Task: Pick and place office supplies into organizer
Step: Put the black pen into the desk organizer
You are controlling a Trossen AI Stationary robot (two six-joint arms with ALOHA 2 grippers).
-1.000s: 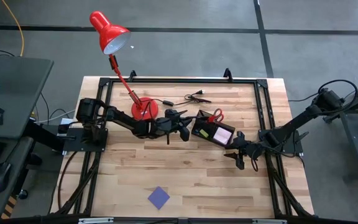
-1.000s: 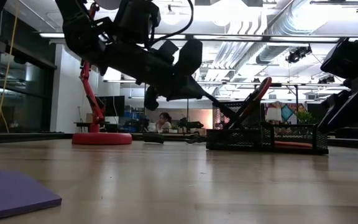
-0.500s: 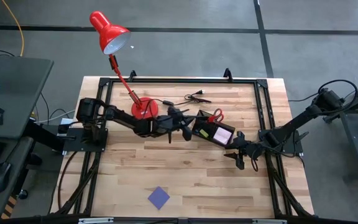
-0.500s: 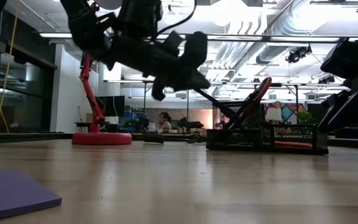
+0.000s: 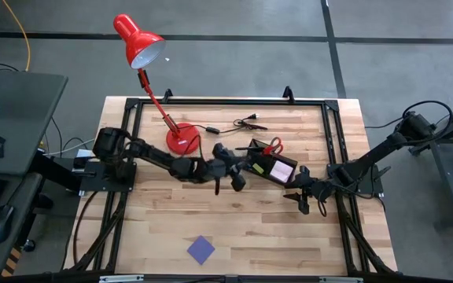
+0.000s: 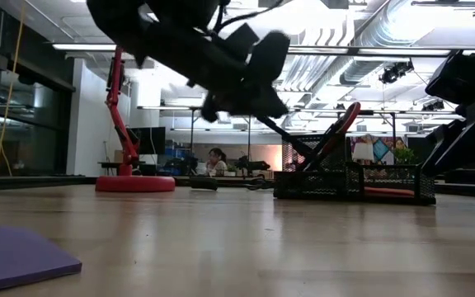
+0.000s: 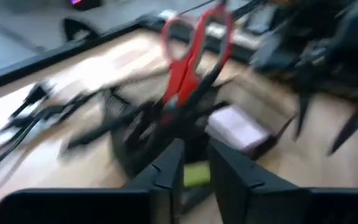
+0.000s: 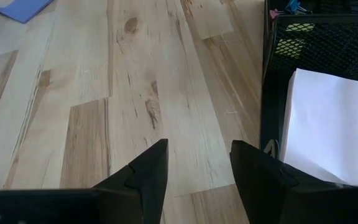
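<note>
The black mesh organizer (image 5: 252,154) stands at the table's middle. In it are upright red-handled scissors (image 7: 188,56), a pink note pad (image 5: 280,168) and a small yellow piece (image 7: 194,175). A thin dark pen (image 6: 291,144) leans out of it toward my left gripper (image 7: 196,152). That gripper hovers just left of the organizer, slightly open, with nothing between its fingers. My right gripper (image 8: 197,155) waits open at the organizer's near right side. A blue-purple note pad (image 5: 201,249) lies flat near the front edge.
The red desk lamp's base (image 5: 181,140) stands left of the organizer. A black cable with plug (image 5: 246,122) lies behind it. A black metal frame (image 5: 136,106) runs round the tabletop. Bare wood lies between the organizer and the blue-purple pad. A person (image 6: 218,158) sits far off in the room.
My left gripper has moved up and toward the table's right and near edges, closer to the organizer, and has rolled about its own axis. The scissors and the leaning pen stay where they were in the organizer.
</note>
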